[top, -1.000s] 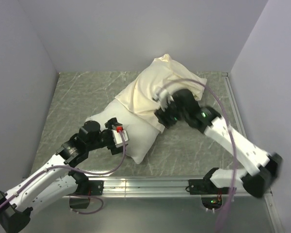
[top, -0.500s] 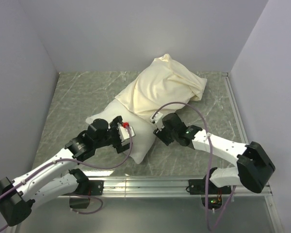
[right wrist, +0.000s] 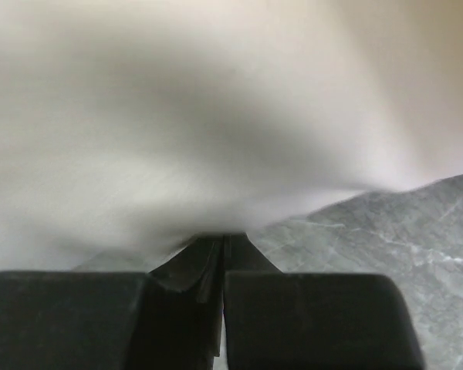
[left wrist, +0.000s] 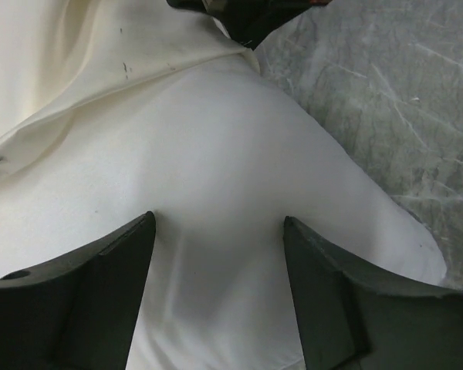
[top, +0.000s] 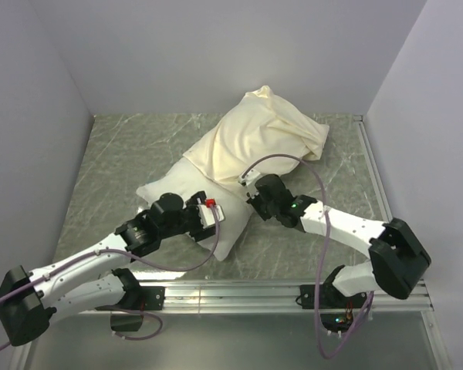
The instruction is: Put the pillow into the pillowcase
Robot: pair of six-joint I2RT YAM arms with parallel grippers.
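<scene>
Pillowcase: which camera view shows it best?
The top external view: the whole pillowcase shows, partly over the pillow. The left wrist view shows only its wrinkled edge; the right wrist view shows blurred cloth.

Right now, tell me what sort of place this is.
Probably a robot test cell, not a bedroom: plain walls box in a marbled table, the left arm and right arm are bolted to a metal rail, and a pillow and pillowcase lie there.

Smooth matt white cloth on the pillow (left wrist: pixel 239 193), thin wrinkled cream cloth on the pillowcase (top: pixel 255 142), glossy grey-green veined stone-look worktop (top: pixel 131 150).
</scene>
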